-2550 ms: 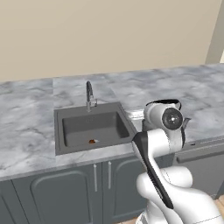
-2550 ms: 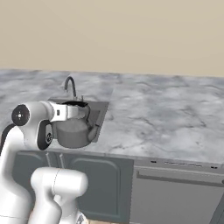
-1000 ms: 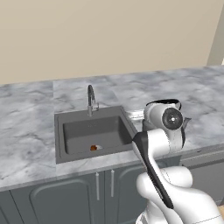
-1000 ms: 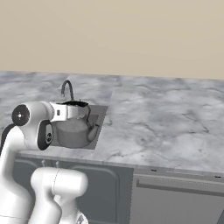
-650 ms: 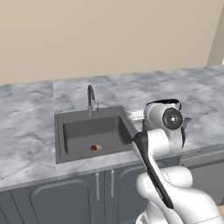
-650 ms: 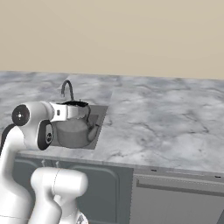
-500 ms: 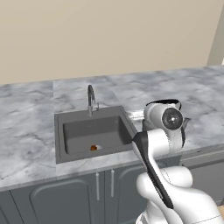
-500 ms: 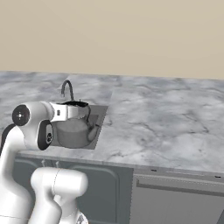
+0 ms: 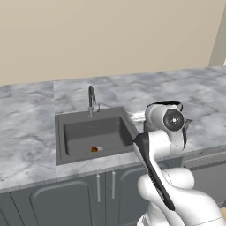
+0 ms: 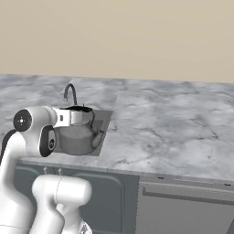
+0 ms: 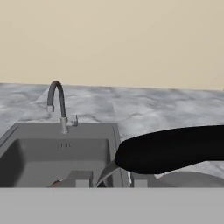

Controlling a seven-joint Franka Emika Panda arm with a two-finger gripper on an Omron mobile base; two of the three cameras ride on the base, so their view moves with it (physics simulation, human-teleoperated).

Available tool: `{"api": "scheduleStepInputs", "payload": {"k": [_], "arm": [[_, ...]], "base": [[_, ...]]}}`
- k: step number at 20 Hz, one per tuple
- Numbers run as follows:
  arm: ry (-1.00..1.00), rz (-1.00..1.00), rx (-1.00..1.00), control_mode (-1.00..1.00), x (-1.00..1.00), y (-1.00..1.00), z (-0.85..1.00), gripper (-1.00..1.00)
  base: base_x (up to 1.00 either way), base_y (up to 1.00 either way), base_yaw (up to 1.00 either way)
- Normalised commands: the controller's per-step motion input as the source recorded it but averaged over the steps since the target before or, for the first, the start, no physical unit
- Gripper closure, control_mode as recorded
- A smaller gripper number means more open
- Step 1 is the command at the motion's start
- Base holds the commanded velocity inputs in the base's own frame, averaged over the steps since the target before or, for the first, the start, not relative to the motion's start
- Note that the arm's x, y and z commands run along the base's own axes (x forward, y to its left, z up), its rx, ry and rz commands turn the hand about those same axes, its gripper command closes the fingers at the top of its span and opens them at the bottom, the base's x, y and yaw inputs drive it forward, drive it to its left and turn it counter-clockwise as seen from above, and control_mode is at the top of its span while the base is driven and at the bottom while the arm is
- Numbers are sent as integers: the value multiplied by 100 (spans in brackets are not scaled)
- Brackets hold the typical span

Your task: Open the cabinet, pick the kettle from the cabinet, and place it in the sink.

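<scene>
hanging by its handle from the closed gripper (image 10: 81, 109), the kettle (image 10: 77, 136) is held just right of the sink (image 9: 62, 132).

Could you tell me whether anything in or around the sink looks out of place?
A small orange-brown bit lies on the floor of the sink, near its front edge; what it is, I cannot tell. Otherwise nothing stands out: the faucet stands upright and the kettle hangs level from the tool.
</scene>
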Motion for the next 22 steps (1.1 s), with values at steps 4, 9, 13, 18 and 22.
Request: {"api": "scheduleStepInputs", "payload": {"k": [4,9,13,18,22], "arm": [[2,4,5,-100,1,-13,1,100],[1,19,15,-100,0,-23,0,100],[0,29,23,-100,3,-32,0,100],[0,40,20,-100,9,-25,0,100],[0,33,5,-100,21,-2,1,100]], "base": [[0,0,0],[0,0,0],[0,0,0],[0,0,0],[0,0,0]]}}
